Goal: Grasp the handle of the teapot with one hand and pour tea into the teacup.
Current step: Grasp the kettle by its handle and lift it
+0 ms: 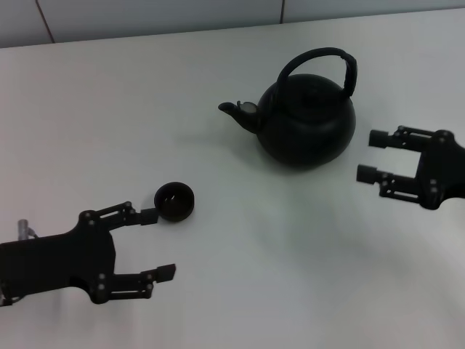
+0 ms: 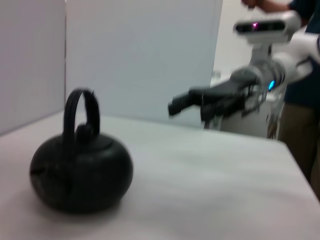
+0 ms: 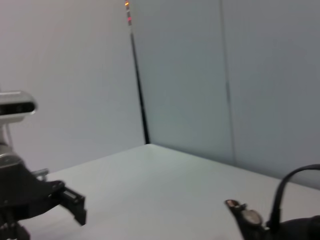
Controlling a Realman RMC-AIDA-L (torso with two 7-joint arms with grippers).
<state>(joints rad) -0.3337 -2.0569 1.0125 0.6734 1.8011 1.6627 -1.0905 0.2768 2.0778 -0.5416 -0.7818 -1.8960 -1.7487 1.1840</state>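
The matte black teapot (image 1: 306, 120) stands upright on the white table, right of centre, its spout pointing left. Its arched handle (image 1: 320, 59) rises over the lid. It also shows in the left wrist view (image 2: 80, 170) and partly in the right wrist view (image 3: 295, 220). The small dark teacup (image 1: 174, 201) sits on the table at the left. My left gripper (image 1: 158, 243) is open, its upper fingertip right beside the teacup. My right gripper (image 1: 372, 155) is open and empty, just right of the teapot's body, below the handle; it also shows in the left wrist view (image 2: 185, 102).
The white table (image 1: 240, 276) spreads across the head view, with a pale wall along its far edge (image 1: 218, 18). In the left wrist view a person stands beyond the table's edge.
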